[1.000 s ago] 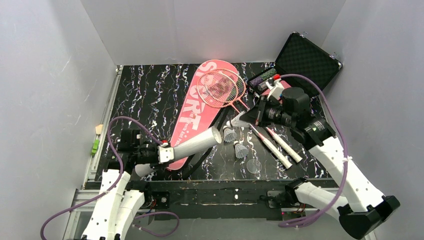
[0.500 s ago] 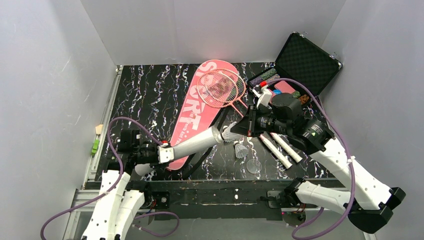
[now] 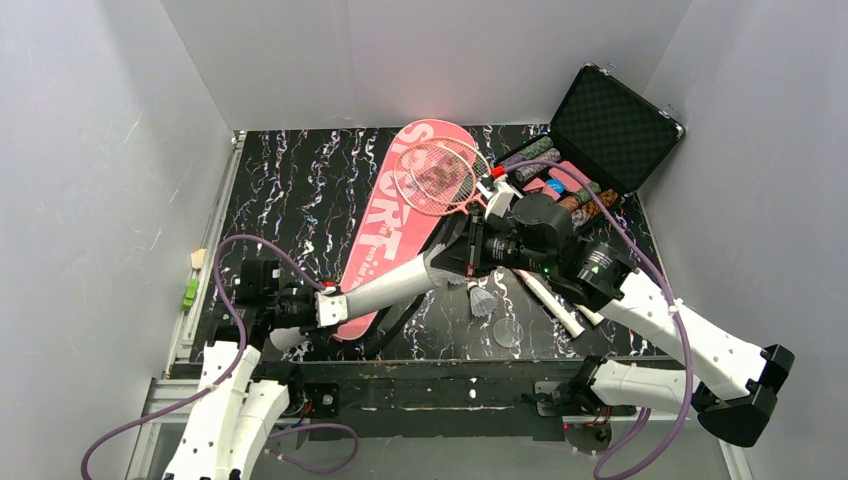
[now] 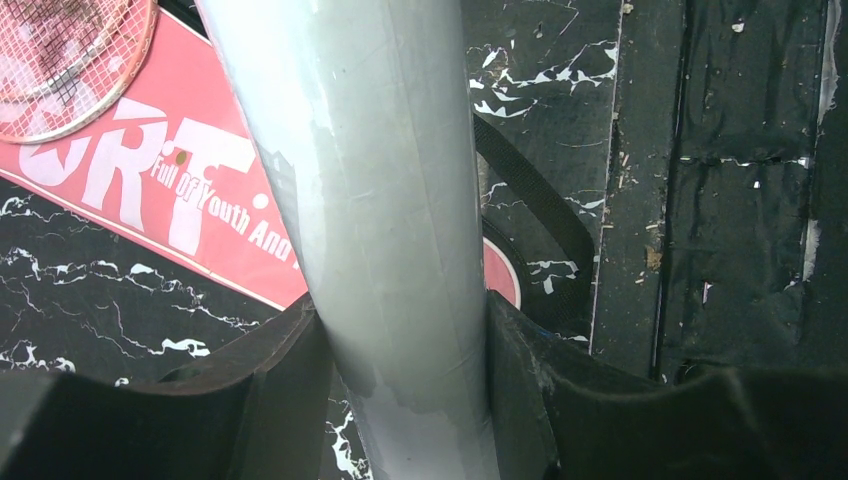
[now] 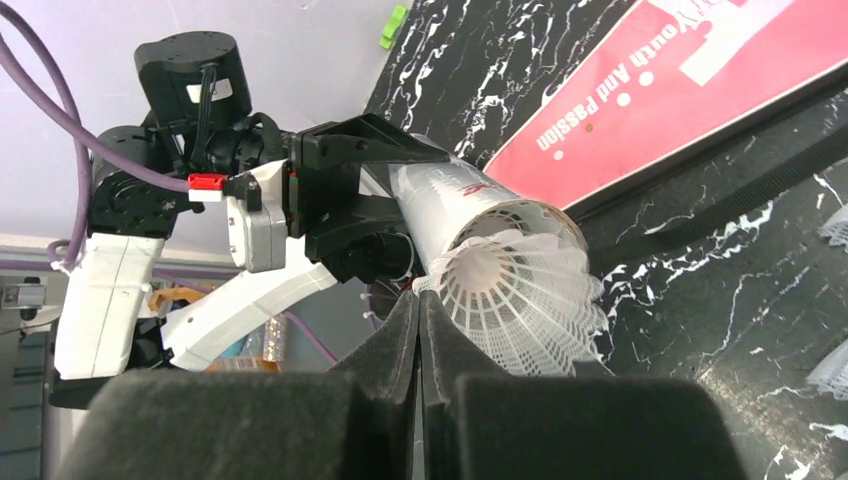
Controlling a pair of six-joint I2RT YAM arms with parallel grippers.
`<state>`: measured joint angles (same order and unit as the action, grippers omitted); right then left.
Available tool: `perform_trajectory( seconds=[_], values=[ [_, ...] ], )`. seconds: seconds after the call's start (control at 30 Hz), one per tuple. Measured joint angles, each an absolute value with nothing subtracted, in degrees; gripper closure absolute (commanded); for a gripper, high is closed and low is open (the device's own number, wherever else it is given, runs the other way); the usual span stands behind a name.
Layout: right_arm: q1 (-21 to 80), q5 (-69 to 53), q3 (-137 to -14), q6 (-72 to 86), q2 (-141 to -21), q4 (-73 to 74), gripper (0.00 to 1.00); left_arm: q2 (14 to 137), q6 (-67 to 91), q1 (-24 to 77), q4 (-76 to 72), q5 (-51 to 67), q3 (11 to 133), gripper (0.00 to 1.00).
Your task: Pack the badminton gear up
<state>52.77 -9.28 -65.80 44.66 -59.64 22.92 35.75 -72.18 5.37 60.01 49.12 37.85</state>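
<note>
The left end effector [image 4: 405, 380] is grasping the long white-grey tube [image 4: 370, 180] near its closed end, with one finger pressed on each side of the tube. The tube slants away from it toward the middle of the desk [image 3: 300, 180], and its open mouth points to the right arm. The right end effector [image 5: 420, 325] is clenched on the rim of the feather skirt of a white shuttlecock [image 5: 515, 290]. It holds this shuttlecock directly at the mouth of the tube, with the open skirt facing the wrist camera and the cork end turned toward the tube. How far the cork is inside, I cannot tell. Under the tube lies the narrow end of the pink racket bag [image 3: 385, 215]. The heads of the two pink rackets [image 3: 440, 175] rest on its wide end. A loose shuttlecock [image 3: 483, 300] lies on the desk just below the right end effector. The black case [image 3: 615, 125] is open at the far right corner.
</note>
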Motion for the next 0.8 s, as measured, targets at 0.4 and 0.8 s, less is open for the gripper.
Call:
perform_trajectory(
  seconds=[0.4, 0.8],
  values=[
    [51.6, -10.2, -63.3, 48.1, -59.4, 20.0, 0.41, 35.7, -72.0, 5.3, 60.0, 49.3, 37.8, 1.00],
    [44.6, -10.8, -62.7, 45.6, -56.4, 25.6, 0.34, 35.3, -71.3, 5.4, 60.0, 50.9, 38.0, 1.00]
  ],
)
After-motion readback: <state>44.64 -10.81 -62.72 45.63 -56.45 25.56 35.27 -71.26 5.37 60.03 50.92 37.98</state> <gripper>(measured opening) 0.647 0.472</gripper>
